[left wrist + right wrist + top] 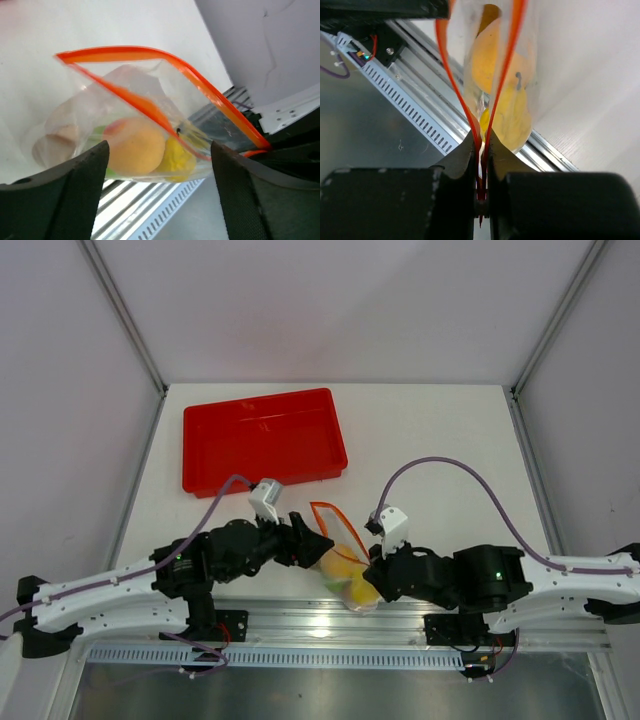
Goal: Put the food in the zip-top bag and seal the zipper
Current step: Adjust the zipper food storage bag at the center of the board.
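Note:
The zip-top bag (338, 552) hangs in the air above the table's near edge between my two grippers, partly over the rail. It holds the food: an orange-yellow peach (136, 146), a yellow piece (175, 158), a brownish piece (52, 145) and a bit of green. The zipper (125, 53) gapes open, its two orange-red strips spreading apart. My right gripper (481, 150) is shut on one end of the zipper (512, 60), where the strips meet. My left gripper (159, 150) is open, its fingers (75, 190) either side of the bag's lower edge, not pinching it. It shows in the top view (310, 543), as does the right gripper (378, 568).
A red tray (215, 465) sits at the back left of the table, with nothing in it. An aluminium rail (300, 620) with a slotted cable duct runs along the near edge under the bag. Purple cables (450, 465) loop over both arms.

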Tool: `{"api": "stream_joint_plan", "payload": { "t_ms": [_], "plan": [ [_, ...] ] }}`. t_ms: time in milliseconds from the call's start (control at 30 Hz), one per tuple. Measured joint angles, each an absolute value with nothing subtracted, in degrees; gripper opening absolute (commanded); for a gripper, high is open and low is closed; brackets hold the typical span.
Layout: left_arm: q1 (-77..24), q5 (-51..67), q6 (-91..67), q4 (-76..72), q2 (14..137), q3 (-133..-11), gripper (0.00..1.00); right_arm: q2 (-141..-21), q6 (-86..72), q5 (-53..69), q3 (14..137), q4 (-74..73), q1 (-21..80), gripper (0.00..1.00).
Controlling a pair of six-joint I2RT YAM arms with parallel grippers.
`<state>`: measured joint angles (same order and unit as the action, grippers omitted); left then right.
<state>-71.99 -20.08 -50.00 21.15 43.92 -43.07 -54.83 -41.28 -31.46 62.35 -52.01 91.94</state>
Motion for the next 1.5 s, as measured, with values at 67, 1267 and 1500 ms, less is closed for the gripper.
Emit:
{"api": "stream_joint_plan", "payload": {
  "t_ms": [67,1267,1500],
  "plan": [
    [-71.99,-20.49,-46.65,21.32,41.15,-43.07,1.0,-53.15,-38.79,-29.85,62.3,-51.59,91.59,0.0],
    [-71.99,36.53,12.36,14.37,60.53,-56.84,0.99,-43.77,-24.32,-0.89,61.84,-50.3,85.65,0.0],
    [-71.99,36.93,13.04,15.29,64.84,-57.93,0.99,-44.71,-23.88,1.02,61.84,-50.37,85.58,0.0]
  ]
}}
